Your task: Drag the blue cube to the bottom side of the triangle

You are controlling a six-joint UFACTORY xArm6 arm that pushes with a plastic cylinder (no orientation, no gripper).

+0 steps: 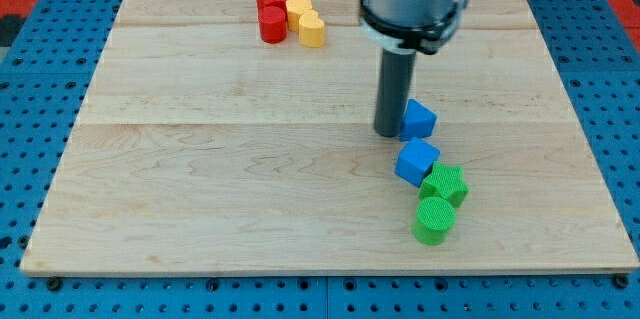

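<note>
My tip [389,133] rests on the board right of centre. A blue triangle block [419,118] sits just to the tip's right, touching or nearly touching the rod. The blue cube [416,162] lies just below the triangle, to the lower right of my tip, a small gap away from the tip. The cube's lower right corner touches a green star [445,185].
A green cylinder [434,220] sits below the green star. At the view's top are a red star [270,0], a red cylinder [272,25], a yellow block [299,10] and a yellow heart [312,30]. The wooden board [200,159] lies on a blue pegboard.
</note>
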